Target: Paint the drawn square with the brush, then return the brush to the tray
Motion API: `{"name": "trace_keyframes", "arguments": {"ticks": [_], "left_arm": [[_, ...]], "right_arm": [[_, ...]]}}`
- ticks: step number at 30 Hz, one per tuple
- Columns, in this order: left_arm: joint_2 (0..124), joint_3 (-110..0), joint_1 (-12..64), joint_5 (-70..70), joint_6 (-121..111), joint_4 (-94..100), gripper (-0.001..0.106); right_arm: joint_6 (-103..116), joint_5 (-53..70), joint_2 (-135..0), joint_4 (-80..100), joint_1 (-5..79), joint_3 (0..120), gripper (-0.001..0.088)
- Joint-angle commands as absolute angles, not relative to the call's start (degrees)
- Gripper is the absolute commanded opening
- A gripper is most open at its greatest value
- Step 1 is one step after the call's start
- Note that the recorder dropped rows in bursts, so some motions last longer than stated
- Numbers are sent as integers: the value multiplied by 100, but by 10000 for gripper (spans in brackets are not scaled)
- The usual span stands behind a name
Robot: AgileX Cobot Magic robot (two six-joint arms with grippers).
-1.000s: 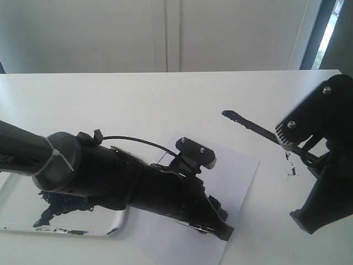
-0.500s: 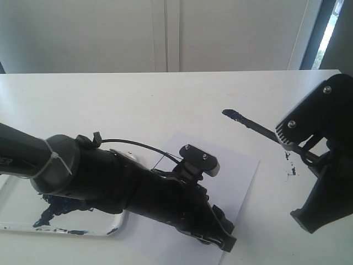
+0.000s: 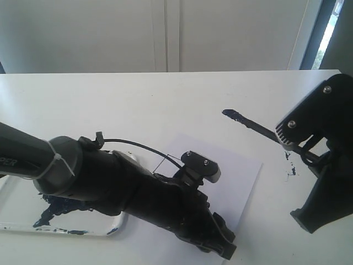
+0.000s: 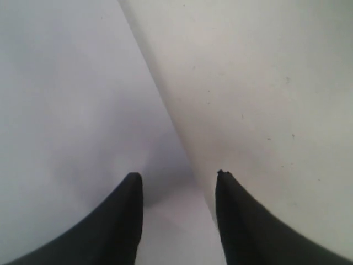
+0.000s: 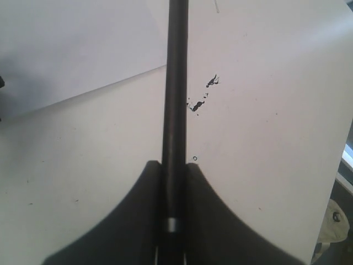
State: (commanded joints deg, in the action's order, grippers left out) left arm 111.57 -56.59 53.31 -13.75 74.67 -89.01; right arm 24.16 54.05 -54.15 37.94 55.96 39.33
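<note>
- Right gripper (image 5: 174,165): I hold it clamped on the brush (image 5: 176,83), one, with the loaded tip aloft beside the paper (image 3: 242,165).
- Left gripper (image 4: 176,179): jaws parted, empty, at the paper's edge.
- Tray (image 3: 118,227): one, across the paper from the brush.
- Progress, my estimate: visible paper unpainted; painting and return outstanding.

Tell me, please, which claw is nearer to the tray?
Left. The left claw is at the edge of the paper farthest from the tray; the right claw, gripping the brush, is beyond the paper's far side.
</note>
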Motion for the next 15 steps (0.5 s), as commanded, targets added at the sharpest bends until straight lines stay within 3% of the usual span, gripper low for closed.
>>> {"name": "trace_keyframes", "arguments": {"ticks": [15], "left_arm": [[11135, -5659, 5832, -2069, 6410, -6618, 478]], "right_arm": [[2416, 5394, -5415, 3794, 5596, 3933, 0]]}}
